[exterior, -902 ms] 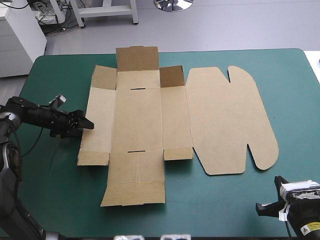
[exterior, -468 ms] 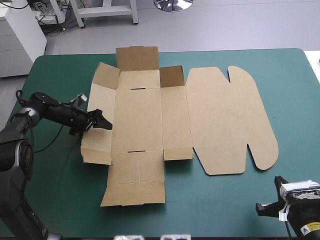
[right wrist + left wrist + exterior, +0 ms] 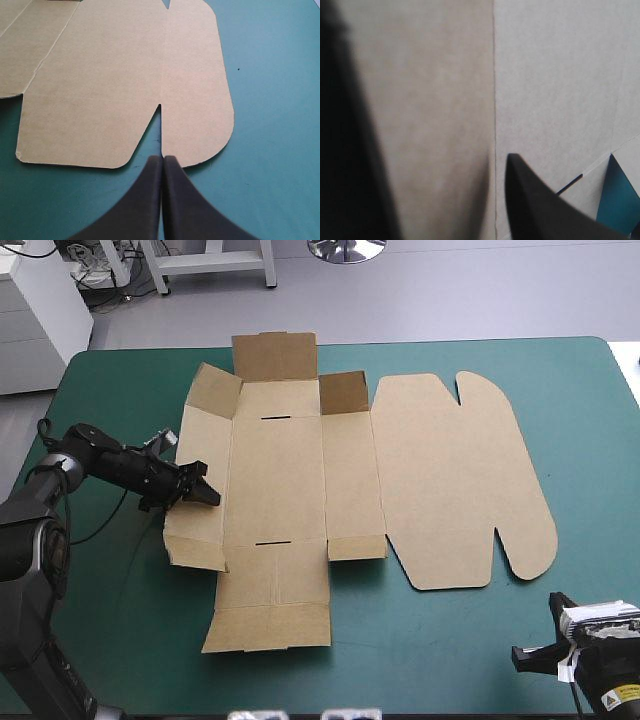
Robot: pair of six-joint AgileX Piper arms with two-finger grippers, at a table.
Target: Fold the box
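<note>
The brown box (image 3: 275, 480) lies unfolded in the middle of the table, its rounded lid (image 3: 450, 480) flat to the right. The left wall panel (image 3: 195, 530) is tilted up a little off the cover, and its far corner flap (image 3: 215, 390) is raised too. My left gripper (image 3: 203, 492) reaches over that panel from the left, fingers apart. In the left wrist view brown board (image 3: 545, 75) fills the space between and ahead of the left gripper (image 3: 440, 165). My right gripper (image 3: 530, 655) rests shut at the front right corner. Its tip (image 3: 163, 157) sits just short of the lid's notched edge (image 3: 125, 90).
Bare teal-green cover (image 3: 450, 640) lies between the box's near edge and the right gripper, and more shows left of the box (image 3: 110, 570). A sliver of cover (image 3: 617, 200) shows beside the left gripper's finger.
The left gripper moved right from the box's left edge onto the left wall panel. The panel's outer edge and far corner flap lifted. The right arm stayed still.
</note>
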